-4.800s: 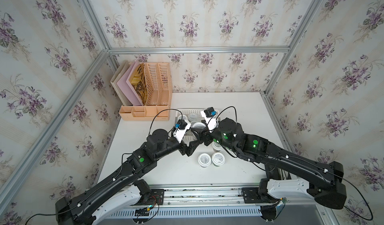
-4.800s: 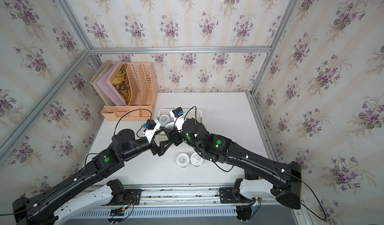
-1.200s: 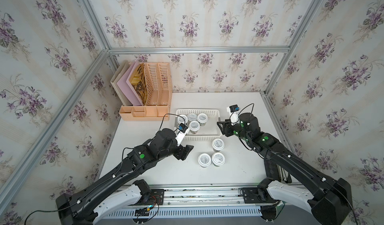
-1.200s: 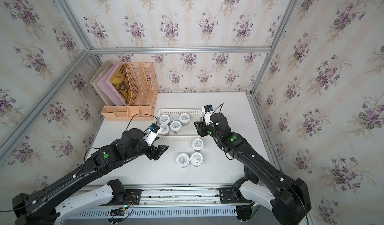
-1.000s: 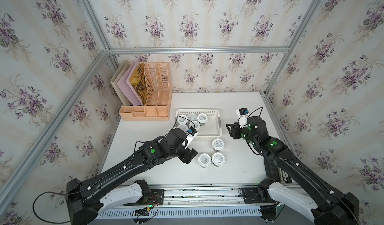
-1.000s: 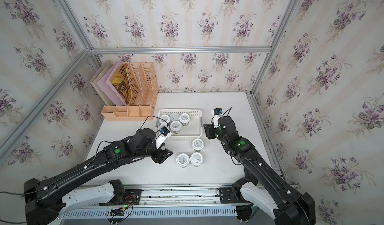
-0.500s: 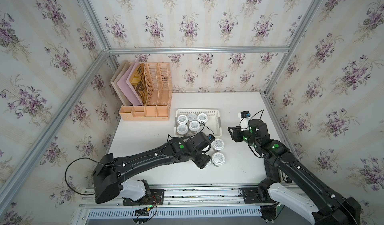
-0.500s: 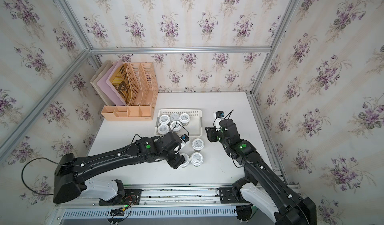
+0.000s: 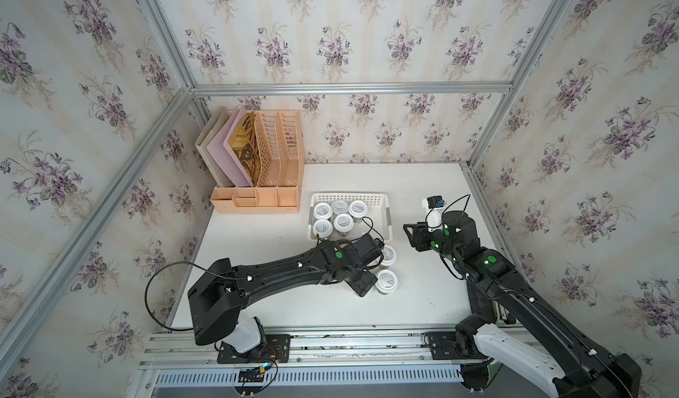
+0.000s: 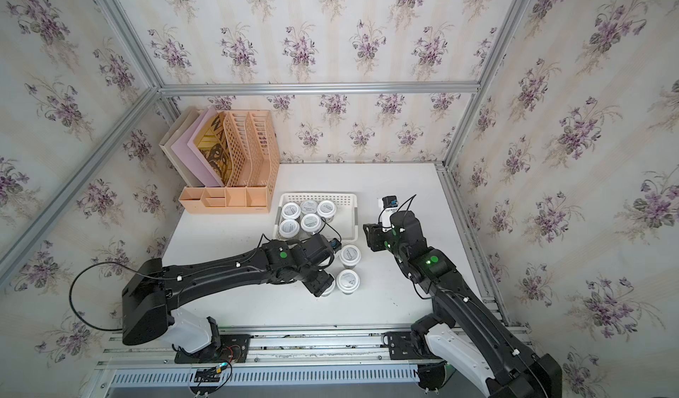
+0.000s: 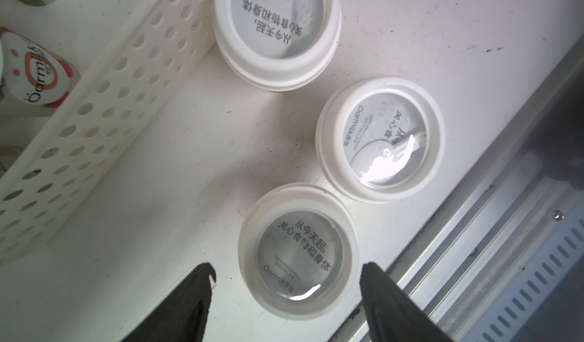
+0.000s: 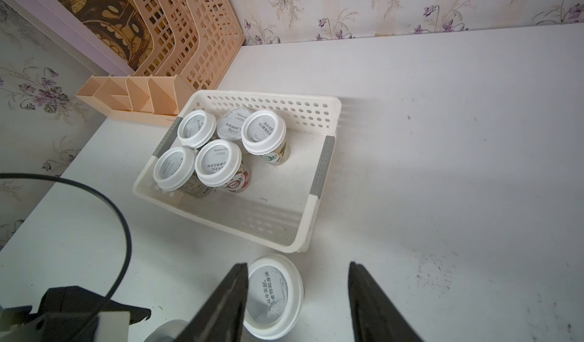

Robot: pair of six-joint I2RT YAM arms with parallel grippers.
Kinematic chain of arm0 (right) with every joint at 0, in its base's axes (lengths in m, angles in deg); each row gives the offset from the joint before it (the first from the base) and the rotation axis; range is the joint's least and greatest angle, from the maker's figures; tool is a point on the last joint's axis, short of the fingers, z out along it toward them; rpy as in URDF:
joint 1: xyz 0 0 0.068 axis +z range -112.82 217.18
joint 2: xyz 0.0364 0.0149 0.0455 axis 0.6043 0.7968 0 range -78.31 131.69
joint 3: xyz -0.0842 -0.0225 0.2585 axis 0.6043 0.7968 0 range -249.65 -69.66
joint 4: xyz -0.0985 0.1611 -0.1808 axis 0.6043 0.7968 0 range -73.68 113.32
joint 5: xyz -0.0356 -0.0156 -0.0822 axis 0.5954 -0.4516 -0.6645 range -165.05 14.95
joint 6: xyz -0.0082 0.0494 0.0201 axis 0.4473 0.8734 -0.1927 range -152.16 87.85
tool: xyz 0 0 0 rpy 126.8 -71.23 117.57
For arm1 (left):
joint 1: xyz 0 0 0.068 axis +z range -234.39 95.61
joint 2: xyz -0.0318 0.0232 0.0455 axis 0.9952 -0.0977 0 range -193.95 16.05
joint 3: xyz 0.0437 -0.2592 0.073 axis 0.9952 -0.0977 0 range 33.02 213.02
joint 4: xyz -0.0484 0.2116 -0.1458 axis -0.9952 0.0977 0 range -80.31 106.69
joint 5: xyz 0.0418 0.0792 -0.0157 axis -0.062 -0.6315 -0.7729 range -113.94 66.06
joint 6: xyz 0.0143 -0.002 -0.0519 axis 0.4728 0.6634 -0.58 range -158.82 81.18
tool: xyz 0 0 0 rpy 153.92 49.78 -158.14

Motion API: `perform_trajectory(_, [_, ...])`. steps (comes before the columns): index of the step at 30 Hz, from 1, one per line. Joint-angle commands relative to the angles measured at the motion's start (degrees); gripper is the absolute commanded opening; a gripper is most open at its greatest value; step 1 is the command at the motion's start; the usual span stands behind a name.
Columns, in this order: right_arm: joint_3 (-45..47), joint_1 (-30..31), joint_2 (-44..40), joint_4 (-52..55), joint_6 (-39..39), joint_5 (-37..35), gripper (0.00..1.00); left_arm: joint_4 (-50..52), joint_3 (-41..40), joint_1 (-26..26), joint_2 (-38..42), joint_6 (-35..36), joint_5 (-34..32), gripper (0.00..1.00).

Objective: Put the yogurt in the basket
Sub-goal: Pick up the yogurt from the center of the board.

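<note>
We count five yogurt cups [image 9: 343, 222] in the basket [image 9: 349, 196], three nearer us, all upright; left gripper [image 11: 287, 266] and right gripper [image 12: 297, 265] gape empty.

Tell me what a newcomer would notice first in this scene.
A white basket in the middle of the table holds five yogurt cups, clustered toward its end nearest the peach file rack in the back left corner. Three loose cups stand on the table just in front of the basket. The left claw hangs open, framing one of them in its wrist view.
</note>
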Motion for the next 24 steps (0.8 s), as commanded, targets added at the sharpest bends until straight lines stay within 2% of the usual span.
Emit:
perform_trajectory(1, [-0.4, 0.0, -0.1, 0.6, 0.0, 0.3, 0.56, 0.1, 0.0, 0.0, -0.2, 0.1, -0.2, 0.77])
perform_trajectory(13, [-0.6, 0.0, 0.0, 1.0, 0.0, 0.7, 0.56, 0.7, 0.1, -0.6, -1.5, -0.5, 2.9, 0.78])
perform_trajectory(24, [-0.7, 0.0, 0.1, 1.1, 0.0, 0.9, 0.56, 1.1, 0.1, -0.8, -1.9, -0.8, 2.5, 0.75])
